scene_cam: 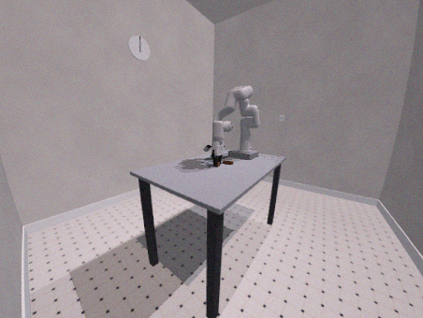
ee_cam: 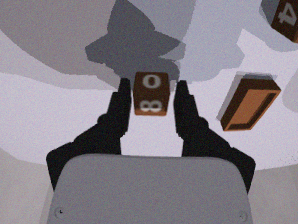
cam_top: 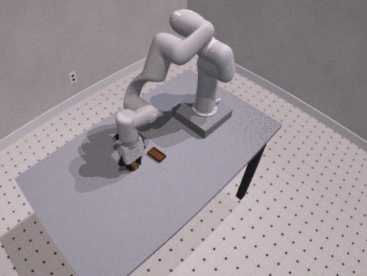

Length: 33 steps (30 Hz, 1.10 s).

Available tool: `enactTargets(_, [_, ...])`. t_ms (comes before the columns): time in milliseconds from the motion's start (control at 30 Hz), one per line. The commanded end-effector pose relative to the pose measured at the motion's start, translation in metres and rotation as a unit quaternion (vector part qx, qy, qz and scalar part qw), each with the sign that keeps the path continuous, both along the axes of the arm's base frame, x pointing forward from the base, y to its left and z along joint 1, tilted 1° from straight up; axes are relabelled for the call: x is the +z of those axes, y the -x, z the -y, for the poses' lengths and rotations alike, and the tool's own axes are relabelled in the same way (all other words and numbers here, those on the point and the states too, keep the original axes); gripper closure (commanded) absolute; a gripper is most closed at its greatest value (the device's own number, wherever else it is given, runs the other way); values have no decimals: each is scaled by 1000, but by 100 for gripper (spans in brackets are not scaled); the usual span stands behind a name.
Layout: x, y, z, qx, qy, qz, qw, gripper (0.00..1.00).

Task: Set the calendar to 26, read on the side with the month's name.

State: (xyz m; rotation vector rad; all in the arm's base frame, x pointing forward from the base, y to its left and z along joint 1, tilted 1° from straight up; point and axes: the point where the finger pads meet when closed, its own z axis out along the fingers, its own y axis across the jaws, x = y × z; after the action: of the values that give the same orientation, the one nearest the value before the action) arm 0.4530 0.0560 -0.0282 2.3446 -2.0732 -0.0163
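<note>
1. Judging the step: still early, with one cube to be taken up and probably turned; nothing yet set in the tray.
2. Looking at the end effector (cam_top: 131, 166) (scene_cam: 217, 161) (ee_cam: 153, 90): opened about halfway, pointing down, holding nothing. In the wrist view, set astride the 0/8 cube (cam_top: 134, 166) (scene_cam: 217, 165) (ee_cam: 151, 94), with a slim gap on either side.
3. Placing that cube: in the top view, nearer the upper-left long edge of the counter (cam_top: 183, 203) (scene_cam: 211, 180) than the lower-right one. Showing 0 and 8 on adjoining faces; not showing 2 or 6 to the wrist view.
4. Placing the tray (cam_top: 157, 154) (scene_cam: 227, 163) (ee_cam: 250, 107): flat on the counter, empty, just beside the cube, on the side towards the counter's right corner in the top view. Cannot make out the month's name, so cannot tell the reading side.
5. Placing the other cube (ee_cam: 286, 20): beyond the tray at the upper right of the wrist view, partly cut off, showing a 4. Cannot pick it out surely from above.
6. Next, probably: centre on the near cube, close evenly on opposite faces, then lift straight up without brushing the tray.
7. Before placing, find the needed digit and bring it upright to the month side; likely to need a regrasp. Beware of tipping the cube on a lopsided close.
</note>
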Motion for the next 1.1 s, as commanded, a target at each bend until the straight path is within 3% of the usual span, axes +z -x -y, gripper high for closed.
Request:
enactTargets(0, [1,-1,0,0,0,2,1000,53])
enactTargets(867, [1,-1,0,0,0,2,1000,53])
enactTargets(900, [1,-1,0,0,0,2,1000,73])
enactTargets(1067, [1,-1,0,0,0,2,1000,73])
